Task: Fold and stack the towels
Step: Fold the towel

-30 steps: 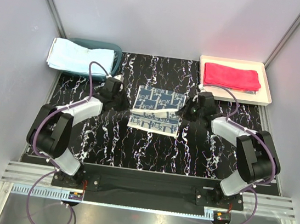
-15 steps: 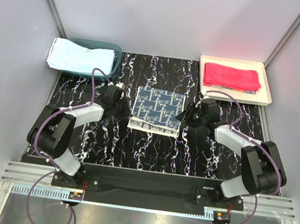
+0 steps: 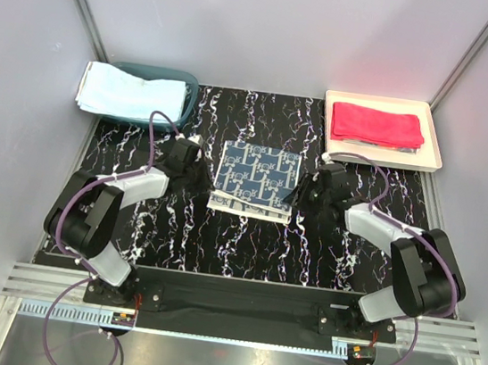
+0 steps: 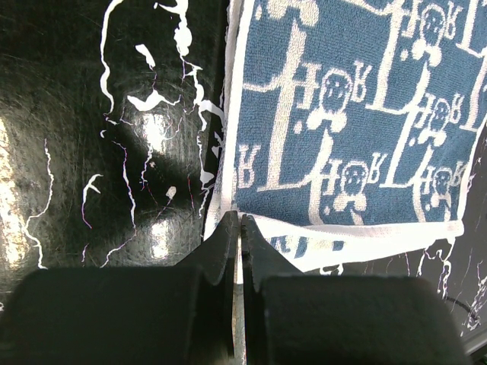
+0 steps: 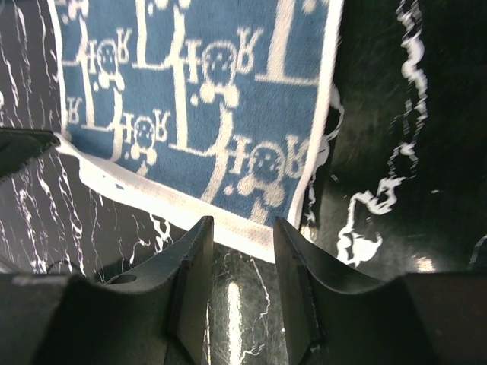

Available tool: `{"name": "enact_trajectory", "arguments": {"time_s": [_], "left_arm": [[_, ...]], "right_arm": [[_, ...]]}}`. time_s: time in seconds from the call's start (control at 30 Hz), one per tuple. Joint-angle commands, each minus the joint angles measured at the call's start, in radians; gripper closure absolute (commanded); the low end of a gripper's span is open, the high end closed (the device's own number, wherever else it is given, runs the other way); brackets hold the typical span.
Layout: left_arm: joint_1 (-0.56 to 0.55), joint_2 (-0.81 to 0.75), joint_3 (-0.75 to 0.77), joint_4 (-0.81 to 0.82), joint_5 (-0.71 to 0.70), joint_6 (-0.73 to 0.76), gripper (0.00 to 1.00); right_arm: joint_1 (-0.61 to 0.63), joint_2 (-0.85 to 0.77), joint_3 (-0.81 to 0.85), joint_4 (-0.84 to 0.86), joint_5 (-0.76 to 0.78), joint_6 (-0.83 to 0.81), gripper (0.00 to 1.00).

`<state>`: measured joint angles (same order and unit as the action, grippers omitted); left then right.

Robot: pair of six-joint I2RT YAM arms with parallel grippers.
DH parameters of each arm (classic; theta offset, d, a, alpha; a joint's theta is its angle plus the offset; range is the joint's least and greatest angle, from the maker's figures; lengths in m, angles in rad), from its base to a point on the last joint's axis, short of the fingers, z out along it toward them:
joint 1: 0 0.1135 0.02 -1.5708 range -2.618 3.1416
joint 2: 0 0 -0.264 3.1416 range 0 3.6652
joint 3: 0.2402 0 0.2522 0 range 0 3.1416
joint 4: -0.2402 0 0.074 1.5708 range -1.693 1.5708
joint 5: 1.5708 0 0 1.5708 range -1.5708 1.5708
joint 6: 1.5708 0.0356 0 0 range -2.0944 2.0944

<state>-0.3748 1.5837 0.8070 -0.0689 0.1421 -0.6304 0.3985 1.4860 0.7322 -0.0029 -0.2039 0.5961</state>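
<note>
Folding is still under way for the piece in hand. The patterned towel [image 3: 256,180] lies part folded in the middle of the black marbled table [image 3: 245,246], blue face up, with a pale under-layer showing along its near edge. Up and to the right of it, a red-pink towel [image 3: 377,124] lies folded in the cream tray [image 3: 433,159]. A sliver of darker cloth peeks out beneath the red-pink one, so a stack seems begun there. Up and to the left of the patterned towel, a light blue towel [image 3: 132,93] is draped over the teal basket [image 3: 188,77], spread loosely rather than folded small, and probably awaits its turn. By that reading the job is near its middle: the patterned towel likely needs carrying to the tray once folded, and the blue one needs folding.

The left gripper [image 4: 239,225] sits at the patterned towel's near-left corner with its jaws pressed together; whether they pinch the white hem cannot be told. The right gripper [image 5: 242,228] sits at the near-right corner with its jaws parted and nothing between them, the hem lying just beyond the tips.

The patterned towel is looped terry, soft and matt, blue with cream letter-and-figure motifs and a plain white border. Its edges run straight. The table is hard and glossy, throwing glare. The tray is a shallow, rigid rectangle.
</note>
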Motion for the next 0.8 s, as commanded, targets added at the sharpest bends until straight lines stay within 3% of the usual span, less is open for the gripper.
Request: {"name": "enact_trajectory", "arguments": {"time_s": [0.0, 0.47, 0.6, 0.77], "left_arm": [[-0.004, -0.021, -0.009, 0.044, -0.015, 0.015, 1.00], [-0.003, -0.025, -0.011, 0.043, -0.015, 0.017, 1.00], [-0.003, -0.025, -0.009, 0.043, -0.013, 0.017, 1.00], [-0.003, -0.034, 0.001, 0.034, -0.010, 0.020, 1.00]], "right_arm": [[0.037, 0.017, -0.011, -0.019, 0.040, 0.031, 0.56], [0.040, 0.040, -0.036, -0.025, 0.069, 0.099, 0.52], [0.046, 0.059, -0.040, -0.008, 0.049, 0.123, 0.59], [0.045, 0.076, -0.027, -0.006, 0.043, 0.134, 0.83]]}}
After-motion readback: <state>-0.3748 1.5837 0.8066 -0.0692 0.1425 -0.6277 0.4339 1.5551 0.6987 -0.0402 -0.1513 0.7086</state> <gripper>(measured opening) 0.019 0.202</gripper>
